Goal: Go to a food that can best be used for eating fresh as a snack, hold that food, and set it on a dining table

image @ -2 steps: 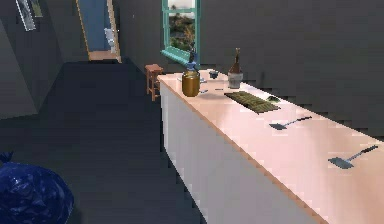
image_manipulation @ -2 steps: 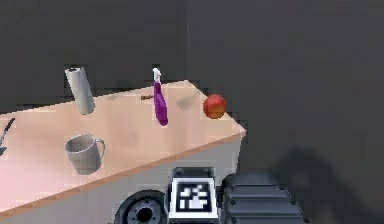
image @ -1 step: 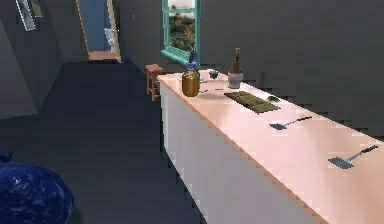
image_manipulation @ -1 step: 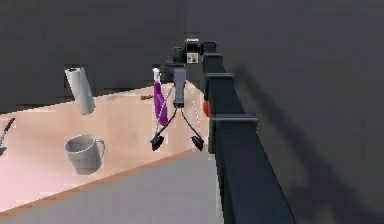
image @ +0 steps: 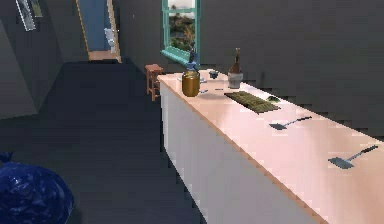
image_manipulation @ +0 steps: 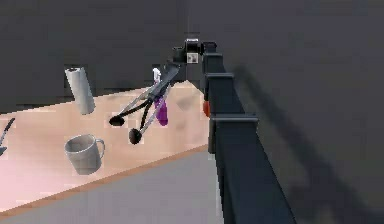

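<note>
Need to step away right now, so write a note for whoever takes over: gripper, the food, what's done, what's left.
Gripper: out at the counter; cannot tell whether it holds anything.
Things: a purple thing lies on the counter at the gripper's far end; a small red thing sits beside the arm, partly hidden.
Done: the robot stands at the counter.
Left: lift the snack food clear, find a dining table, set it there.

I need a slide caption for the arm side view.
Arm over pink counter, fingers near a purple thing and mug.
</note>
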